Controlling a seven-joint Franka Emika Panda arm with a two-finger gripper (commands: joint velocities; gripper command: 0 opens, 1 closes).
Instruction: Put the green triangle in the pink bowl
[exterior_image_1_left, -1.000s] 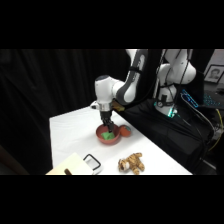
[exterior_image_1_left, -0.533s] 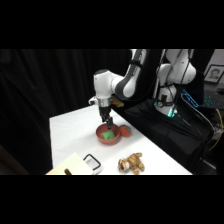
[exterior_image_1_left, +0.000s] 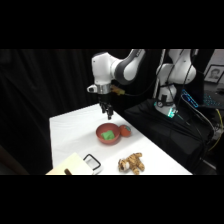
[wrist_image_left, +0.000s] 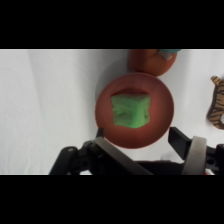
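Sitting blocky and matte, the green triangle (wrist_image_left: 131, 111) is lying in the round, smooth pink bowl (wrist_image_left: 160, 127); the tool (wrist_image_left: 150, 150) is hanging spread apart, empty.

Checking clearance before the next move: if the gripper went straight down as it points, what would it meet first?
Probably the green triangle lying in the pink bowl; the gripper hangs open above them.
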